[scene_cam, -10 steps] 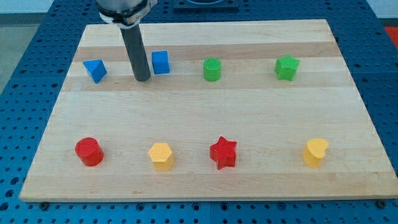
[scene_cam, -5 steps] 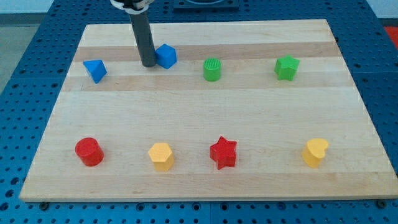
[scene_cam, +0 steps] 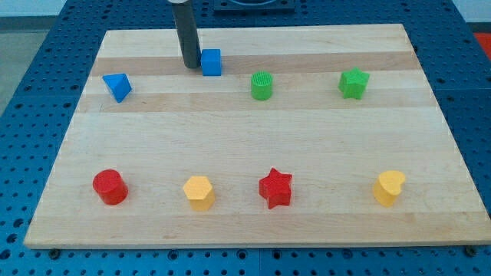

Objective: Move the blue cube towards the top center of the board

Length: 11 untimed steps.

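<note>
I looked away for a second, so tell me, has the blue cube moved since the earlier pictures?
Yes. The blue cube has slid toward the view's top and right, closer to the green cylinder, which has stayed put. My tip touches the cube's left side.

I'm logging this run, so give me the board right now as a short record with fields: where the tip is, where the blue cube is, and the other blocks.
tip: my tip sits just to the view's left of the blue cube, at its side
blue cube: near the view's top, left of center
top row, others: blue triangular block, green cylinder, green star
bottom row: red cylinder, yellow hexagon, red star, yellow heart
surface: wooden board
</note>
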Available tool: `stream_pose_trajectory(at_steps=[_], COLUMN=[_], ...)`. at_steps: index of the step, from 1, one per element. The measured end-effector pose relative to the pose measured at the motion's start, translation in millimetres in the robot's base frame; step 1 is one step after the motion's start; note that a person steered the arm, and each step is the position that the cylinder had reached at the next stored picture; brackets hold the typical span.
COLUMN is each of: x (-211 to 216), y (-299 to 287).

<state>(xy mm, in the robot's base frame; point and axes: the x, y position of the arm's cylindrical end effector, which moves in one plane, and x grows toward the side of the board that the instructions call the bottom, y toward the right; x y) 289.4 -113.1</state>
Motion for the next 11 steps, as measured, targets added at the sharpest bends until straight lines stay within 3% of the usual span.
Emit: stream_pose_trajectory(at_steps=[1,3,6,11], x=[2,53,60,-14], y=[2,-28,15,25])
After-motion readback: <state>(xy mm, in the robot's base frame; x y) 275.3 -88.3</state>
